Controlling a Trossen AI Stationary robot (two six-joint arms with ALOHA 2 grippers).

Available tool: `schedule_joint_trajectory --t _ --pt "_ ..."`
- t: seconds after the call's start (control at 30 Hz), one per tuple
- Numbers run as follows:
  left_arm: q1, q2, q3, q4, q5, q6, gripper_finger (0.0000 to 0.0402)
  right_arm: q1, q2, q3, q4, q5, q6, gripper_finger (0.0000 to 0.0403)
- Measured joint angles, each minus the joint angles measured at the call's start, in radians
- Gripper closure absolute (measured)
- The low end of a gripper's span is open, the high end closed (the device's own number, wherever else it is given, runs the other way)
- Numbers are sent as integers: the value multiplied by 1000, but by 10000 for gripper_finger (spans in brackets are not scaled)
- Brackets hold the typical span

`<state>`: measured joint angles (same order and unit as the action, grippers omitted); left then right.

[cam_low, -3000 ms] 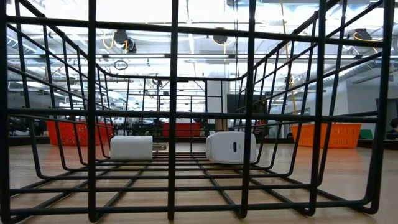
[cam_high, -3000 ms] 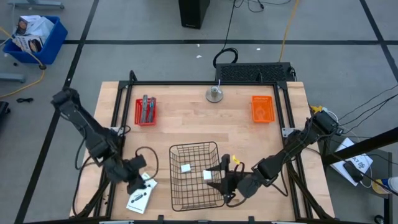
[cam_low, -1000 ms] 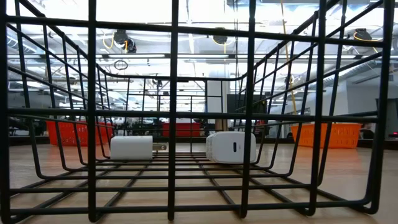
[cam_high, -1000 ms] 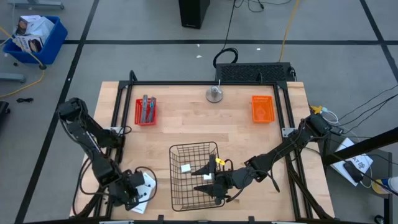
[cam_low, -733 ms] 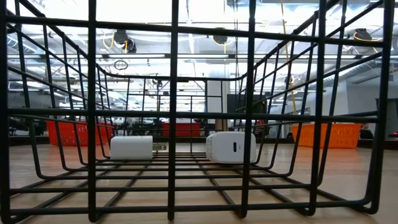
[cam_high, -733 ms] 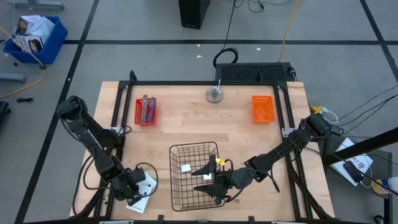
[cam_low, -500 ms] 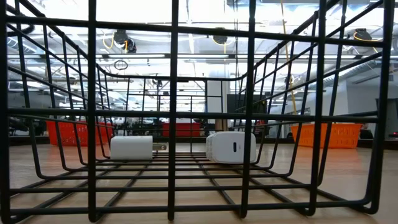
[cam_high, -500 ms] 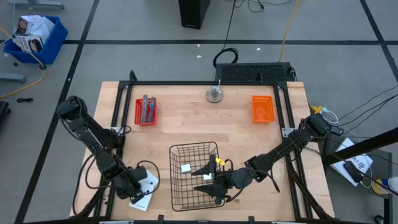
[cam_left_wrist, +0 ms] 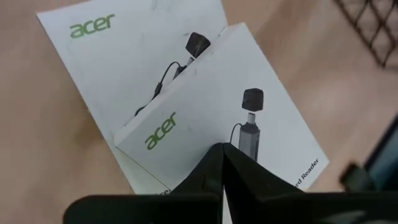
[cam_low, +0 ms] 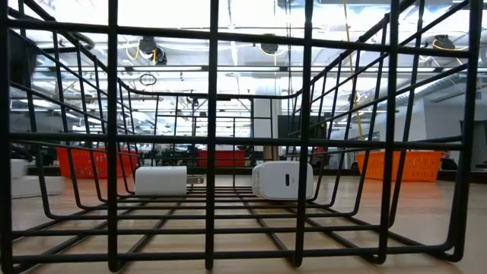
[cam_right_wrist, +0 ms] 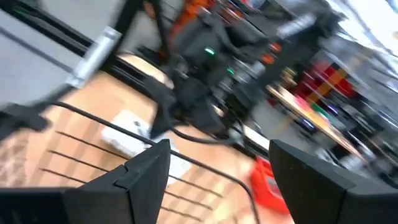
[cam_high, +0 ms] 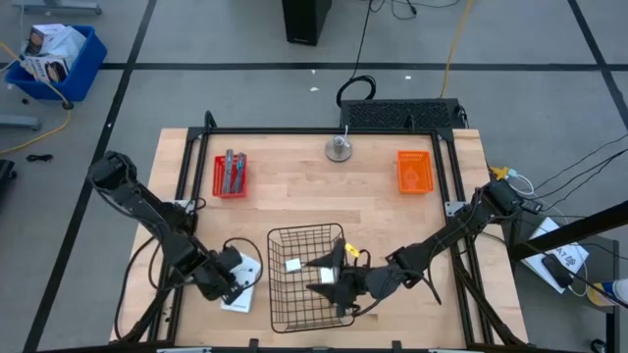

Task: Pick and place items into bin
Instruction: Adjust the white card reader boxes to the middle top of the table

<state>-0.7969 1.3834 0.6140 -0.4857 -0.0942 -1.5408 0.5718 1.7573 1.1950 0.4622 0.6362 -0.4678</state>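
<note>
Two white blocks (cam_high: 293, 265) (cam_high: 328, 277) lie on the floor of the wire basket (cam_high: 280, 319), which stands near the front edge of the bench (cam_high: 294, 196), about midway along it. Just outside the basket, on the side toward the bench's front left corner, the left gripper (cam_high: 238, 279) has its jaws pressed together over the printed face of a white card packet (cam_left_wrist: 230, 137), and this packet overlaps a second packet (cam_left_wrist: 130, 50) beneath it on the wood. The right gripper (cam_high: 324, 277) reaches over the basket's right side with its jaws spread wide above the wires. Farther back sit a red tray (cam_high: 231, 176) toward the left and an orange tray (cam_high: 413, 171) toward the right.
</note>
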Motion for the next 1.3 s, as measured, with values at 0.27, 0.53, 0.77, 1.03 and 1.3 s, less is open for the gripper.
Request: schedule_joint_trajectory --t 0.27,0.53,0.77,1.03,1.3 --pt "106 0 1 -52 -45 21 393 24 -22 0 -37 293 -18 140" --pt "221 0 2 -63 -67 91 386 46 -60 0 -148 443 55 140" --pt "310 0 1 -72 -99 179 398 51 -79 0 -203 549 85 140" --pt "385 0 0 -86 -147 248 379 52 -93 0 -211 601 88 140" --pt "441 1 -1 -105 -180 300 392 59 -132 0 -229 647 141 140"
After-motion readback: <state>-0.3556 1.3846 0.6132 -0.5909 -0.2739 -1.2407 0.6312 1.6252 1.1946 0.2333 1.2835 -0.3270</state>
